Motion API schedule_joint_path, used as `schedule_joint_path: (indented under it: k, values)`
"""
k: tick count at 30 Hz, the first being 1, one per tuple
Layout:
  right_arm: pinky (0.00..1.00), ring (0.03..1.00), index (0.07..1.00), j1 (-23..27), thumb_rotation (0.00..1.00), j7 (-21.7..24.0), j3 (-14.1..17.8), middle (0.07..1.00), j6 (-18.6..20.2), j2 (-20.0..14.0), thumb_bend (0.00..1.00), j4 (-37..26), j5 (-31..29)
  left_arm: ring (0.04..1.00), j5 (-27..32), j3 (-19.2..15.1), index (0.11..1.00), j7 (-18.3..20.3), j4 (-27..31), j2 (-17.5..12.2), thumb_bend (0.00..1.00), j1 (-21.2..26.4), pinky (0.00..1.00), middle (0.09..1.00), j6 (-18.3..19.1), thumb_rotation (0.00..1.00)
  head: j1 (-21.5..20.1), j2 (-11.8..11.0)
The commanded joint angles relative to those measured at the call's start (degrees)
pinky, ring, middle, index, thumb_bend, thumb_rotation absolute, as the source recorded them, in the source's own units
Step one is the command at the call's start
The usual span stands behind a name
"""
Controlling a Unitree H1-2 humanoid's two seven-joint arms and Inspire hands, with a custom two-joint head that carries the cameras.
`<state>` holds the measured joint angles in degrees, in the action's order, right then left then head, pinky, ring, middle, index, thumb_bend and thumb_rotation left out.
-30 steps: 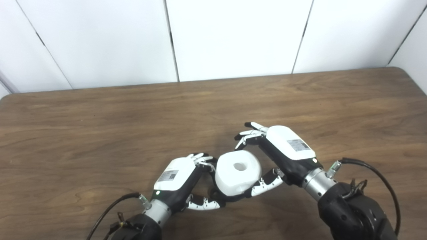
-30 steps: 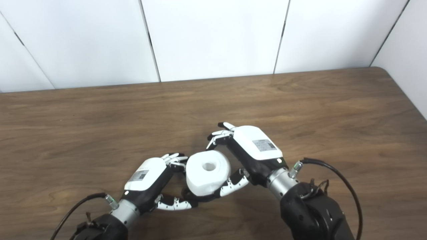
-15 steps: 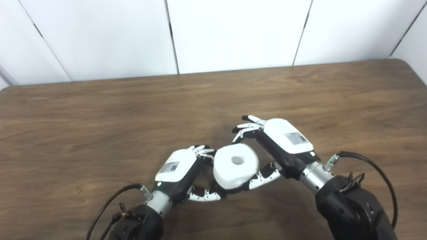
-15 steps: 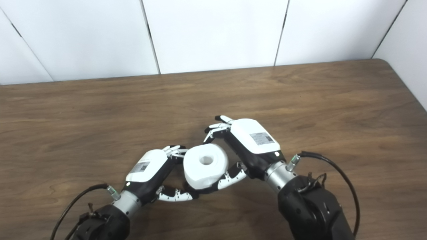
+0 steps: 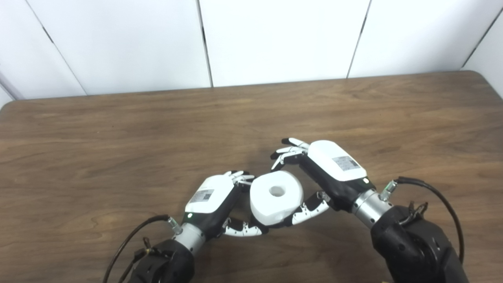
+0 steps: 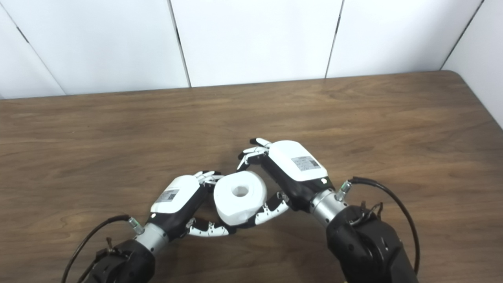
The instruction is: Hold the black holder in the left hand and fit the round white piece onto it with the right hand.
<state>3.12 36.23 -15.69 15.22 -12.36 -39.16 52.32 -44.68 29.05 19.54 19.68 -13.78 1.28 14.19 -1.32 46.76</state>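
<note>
Shifted slightly left: white piece (image 5: 276, 197), bore up, cupped between left hand (image 5: 214, 200) and right hand (image 5: 328, 173); holder hidden, grasp on it indeterminate.

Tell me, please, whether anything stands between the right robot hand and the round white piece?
Nothing visible does: the right robot hand already flanks the round white piece, thumb below and fingers above its far edge.
</note>
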Motion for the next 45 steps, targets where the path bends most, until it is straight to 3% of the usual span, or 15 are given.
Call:
schedule_joint_path:
  k: [1,28,45]
  values:
    - [0.84,0.932,0.483,1.1,0.14,0.6,0.2,0.802,-0.7,-0.3,0.52,-1.2,-0.1,0.923,1.7,1.5,0.493,7.1,-4.1,-0.5,0.50,-2.1,0.92,0.849,4.7,0.06,-0.3,0.1]
    - [0.83,0.942,0.483,2.9,0.13,3.3,4.4,0.800,-0.6,-2.9,0.52,-3.6,-1.0,0.916,1.5,1.4,0.493,7.9,-3.2,-0.9,0.50,-2.0,0.92,0.847,5.1,0.06,-1.4,1.2]
    - [0.83,0.924,0.482,1.6,0.14,2.5,1.6,0.785,-2.4,-0.3,0.52,-2.7,1.1,0.917,1.3,1.5,0.493,8.2,-3.1,-0.3,0.50,-1.7,0.91,0.844,5.6,0.06,-0.8,1.7]
